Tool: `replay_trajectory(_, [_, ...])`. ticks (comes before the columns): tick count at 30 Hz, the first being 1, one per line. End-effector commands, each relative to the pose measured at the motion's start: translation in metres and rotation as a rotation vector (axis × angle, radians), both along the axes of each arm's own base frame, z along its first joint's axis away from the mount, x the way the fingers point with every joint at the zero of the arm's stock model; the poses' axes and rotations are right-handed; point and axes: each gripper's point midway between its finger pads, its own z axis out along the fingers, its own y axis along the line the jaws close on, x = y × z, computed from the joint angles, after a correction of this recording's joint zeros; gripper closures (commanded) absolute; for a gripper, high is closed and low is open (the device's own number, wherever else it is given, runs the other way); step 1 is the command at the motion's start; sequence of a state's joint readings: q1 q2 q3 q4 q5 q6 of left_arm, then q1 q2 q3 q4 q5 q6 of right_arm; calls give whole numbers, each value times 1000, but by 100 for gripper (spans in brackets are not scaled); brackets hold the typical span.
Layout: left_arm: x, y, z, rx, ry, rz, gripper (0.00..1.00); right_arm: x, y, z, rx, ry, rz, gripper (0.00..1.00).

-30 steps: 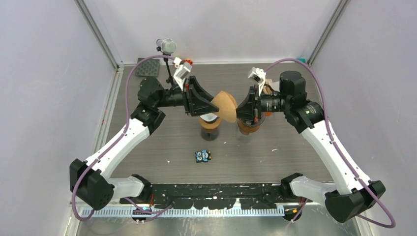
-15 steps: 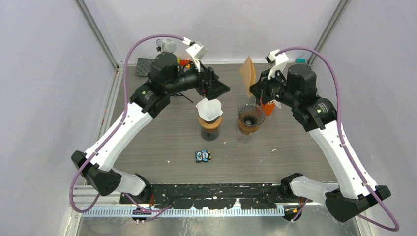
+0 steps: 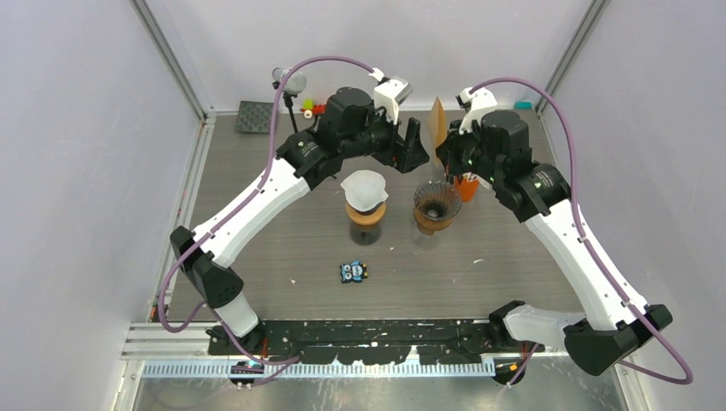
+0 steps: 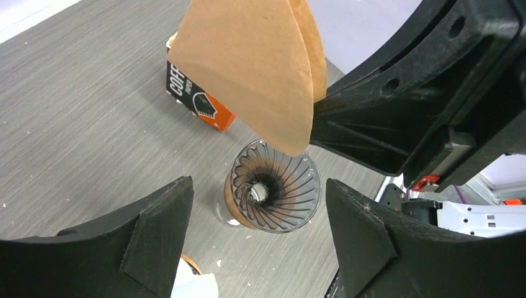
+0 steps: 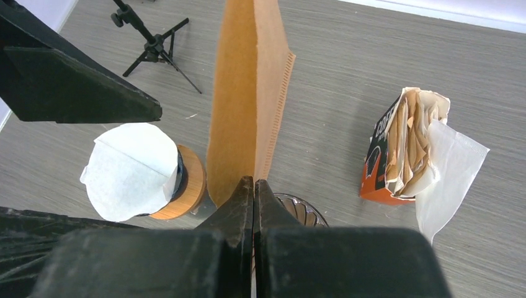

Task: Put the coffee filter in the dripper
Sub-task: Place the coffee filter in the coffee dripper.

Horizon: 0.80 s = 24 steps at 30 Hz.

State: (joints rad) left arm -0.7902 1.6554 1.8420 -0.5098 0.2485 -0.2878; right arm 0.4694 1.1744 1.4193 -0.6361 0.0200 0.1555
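Observation:
My right gripper [image 3: 445, 147] is shut on a folded brown coffee filter [image 5: 248, 105], held upright above the table; it also shows in the top view [image 3: 437, 126] and the left wrist view [image 4: 254, 62]. A dark glass dripper [image 3: 437, 204] with a ribbed cone stands below it, empty inside [image 4: 276, 186]. My left gripper [image 3: 413, 150] is open and empty, raised just left of the filter and above the dripper. A second dripper with a wooden collar [image 3: 365, 211] holds a white filter [image 3: 365, 187].
An orange box of filters [image 5: 406, 155] stands right of the dark dripper, with a white filter sticking out. A small blue owl figure [image 3: 353, 272] lies near the front. A microphone on a tripod [image 3: 292, 83] and a black pad [image 3: 257, 116] stand at the back left.
My left arm let go of the brown filter and swung right toward the right gripper. My right gripper kept the filter, moved it back and turned it upright above the dark dripper.

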Motion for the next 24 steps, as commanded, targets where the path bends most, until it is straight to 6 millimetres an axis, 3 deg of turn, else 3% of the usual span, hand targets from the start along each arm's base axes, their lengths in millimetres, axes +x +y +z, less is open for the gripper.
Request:
replay_trajectory(1, [1, 2, 29, -41, -38, 31, 20, 6, 3, 3, 31, -24, -22, 99])
replay_trajectory(19, [30, -15, 26, -8, -36, 122, 21, 7, 21, -12, 67, 39, 42, 99])
replay_trajectory(24, [36, -17, 17, 32, -58, 152, 21, 7, 22, -15, 69, 47, 46, 100])
